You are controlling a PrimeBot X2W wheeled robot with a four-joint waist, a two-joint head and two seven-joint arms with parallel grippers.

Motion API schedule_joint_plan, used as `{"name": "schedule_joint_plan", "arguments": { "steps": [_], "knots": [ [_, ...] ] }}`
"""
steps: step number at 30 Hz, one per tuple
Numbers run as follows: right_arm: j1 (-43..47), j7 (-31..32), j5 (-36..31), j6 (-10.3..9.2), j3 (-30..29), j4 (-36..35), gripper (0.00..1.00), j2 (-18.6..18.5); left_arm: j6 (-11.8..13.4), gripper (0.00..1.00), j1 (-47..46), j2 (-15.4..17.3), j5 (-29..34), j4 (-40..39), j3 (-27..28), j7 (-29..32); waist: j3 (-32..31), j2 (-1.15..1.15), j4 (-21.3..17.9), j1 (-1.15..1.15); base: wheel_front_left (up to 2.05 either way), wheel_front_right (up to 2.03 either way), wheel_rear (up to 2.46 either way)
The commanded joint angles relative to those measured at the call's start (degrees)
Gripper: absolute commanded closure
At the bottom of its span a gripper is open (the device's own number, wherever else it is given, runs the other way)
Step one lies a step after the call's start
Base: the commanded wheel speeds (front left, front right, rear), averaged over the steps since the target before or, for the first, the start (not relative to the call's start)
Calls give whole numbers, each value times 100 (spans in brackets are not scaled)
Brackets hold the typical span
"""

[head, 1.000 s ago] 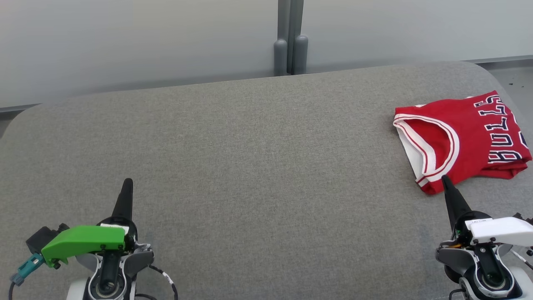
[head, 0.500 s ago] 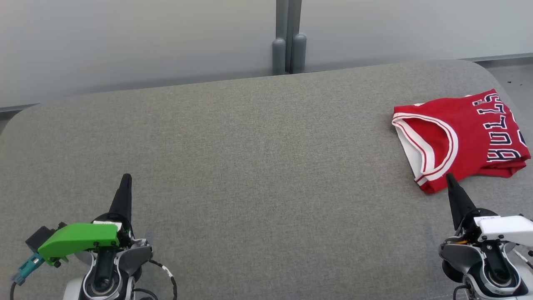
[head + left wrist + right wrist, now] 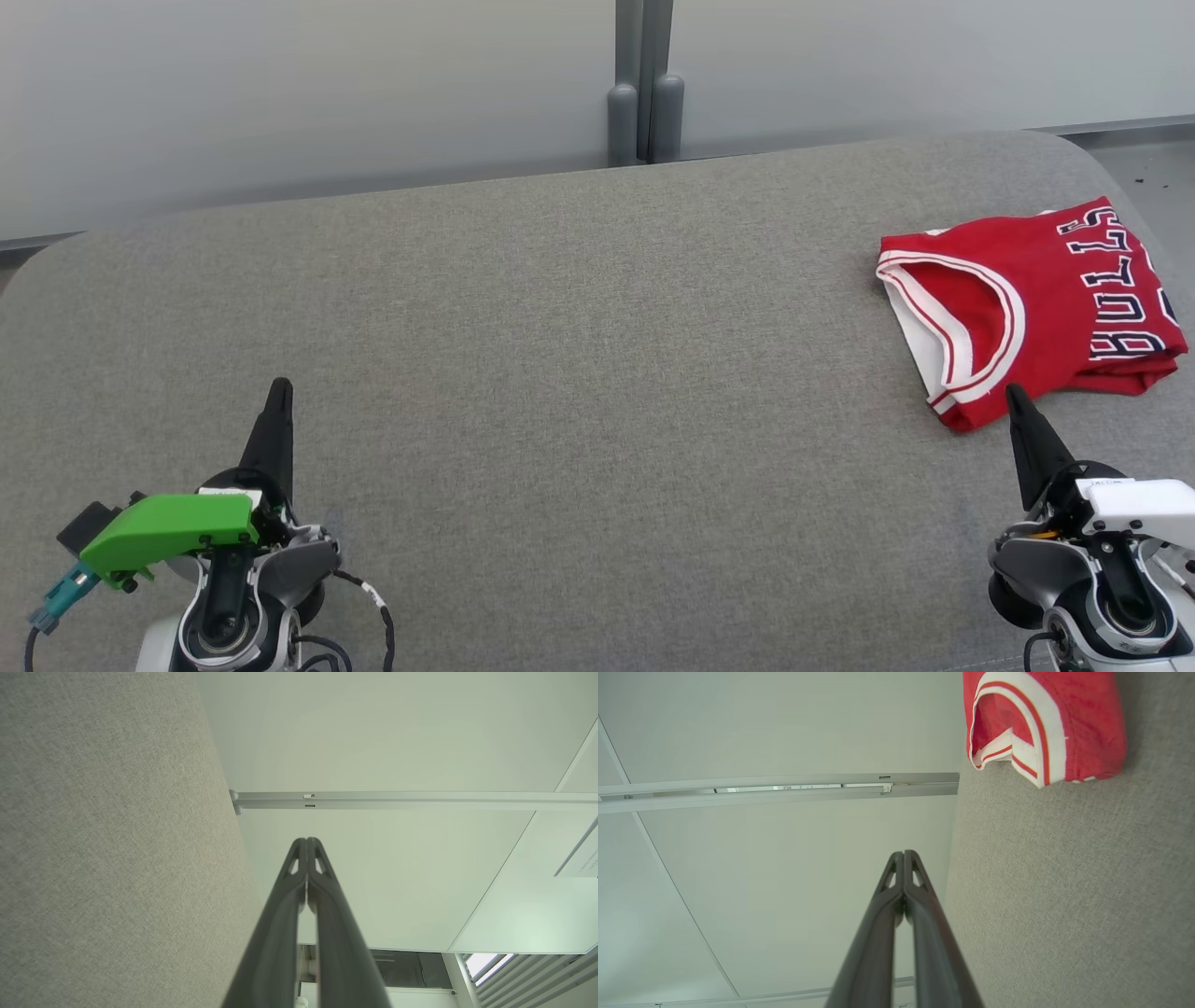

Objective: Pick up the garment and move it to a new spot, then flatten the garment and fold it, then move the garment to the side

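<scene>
Red jersey unmoved; right gripper edged rightward near its hem — jaws pressed together, empty, on left gripper too.

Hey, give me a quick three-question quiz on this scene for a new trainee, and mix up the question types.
1. True or false: the jersey lies folded at the right end of the table.
2. The right gripper is: A) shut on the jersey; B) shut, empty, clear of the jersey; C) open above the jersey.
3. Fill in: the left gripper is ____.
Key: 1 true; 2 B; 3 shut.
</scene>
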Motion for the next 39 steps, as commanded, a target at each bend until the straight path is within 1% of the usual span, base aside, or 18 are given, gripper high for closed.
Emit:
{"name": "schedule_joint_plan", "arguments": {
  "steps": [1, 39],
  "knots": [
    [-8, -36, 39, 2, 21, -5, 100, -49, -28, 100, -48, -2, -11, 4, 28, 1, 0, 0, 0, 0, 0, 0, 0],
    [11, -338, 363, 2, 393, -131, 100, -338, -26, 100, -44, -1, -11, -7, 28, 1, 3, 0, 1, 0, 0, 0, 0]
  ]
}}
